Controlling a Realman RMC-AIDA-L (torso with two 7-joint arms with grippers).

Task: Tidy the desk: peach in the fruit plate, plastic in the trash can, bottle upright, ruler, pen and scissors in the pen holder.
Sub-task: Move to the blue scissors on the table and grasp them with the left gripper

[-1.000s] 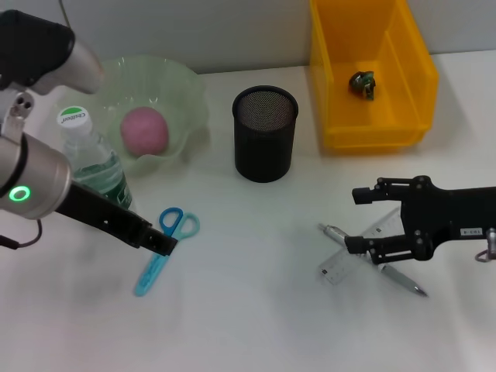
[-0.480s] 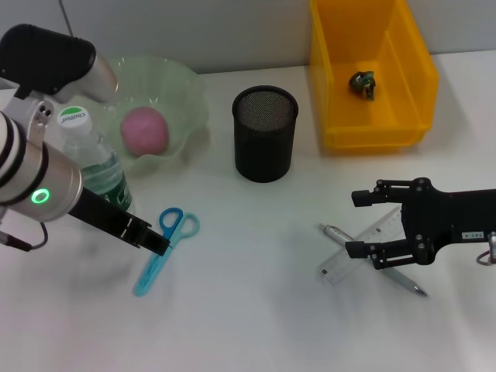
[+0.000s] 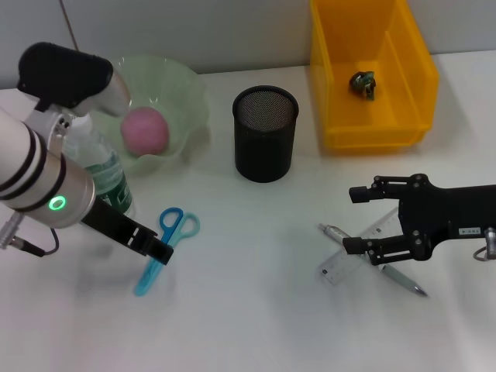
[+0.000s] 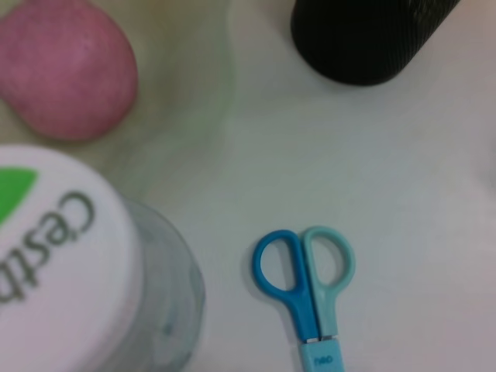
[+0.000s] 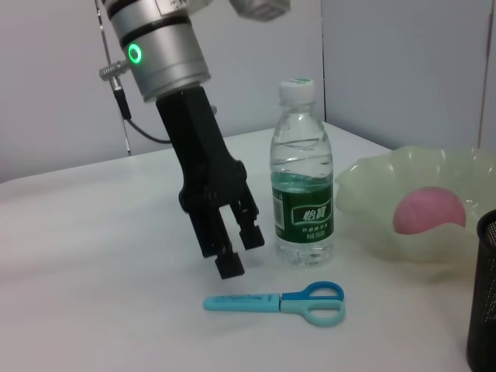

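Blue scissors (image 3: 165, 248) lie flat on the white table in front of the upright water bottle (image 3: 101, 174). My left gripper (image 3: 153, 246) hangs open and empty just above the scissors' blades; the right wrist view shows it (image 5: 236, 252) off the table beside the bottle (image 5: 302, 186) and over the scissors (image 5: 279, 301). The scissors' handles show in the left wrist view (image 4: 304, 271). My right gripper (image 3: 355, 220) is open over the clear ruler (image 3: 358, 249) and the silver pen (image 3: 387, 271). The pink peach (image 3: 144, 129) lies in the green plate (image 3: 190, 93). Crumpled plastic (image 3: 362, 84) lies in the yellow bin (image 3: 411, 85).
The black mesh pen holder (image 3: 265, 132) stands at the table's middle back, between the plate and the bin. The bottle stands close to my left arm. The table's back edge meets a grey wall.
My left arm has swung so its upper housing sits farther right, and its gripper has shifted slightly toward the front over the scissors. The right gripper has barely moved.
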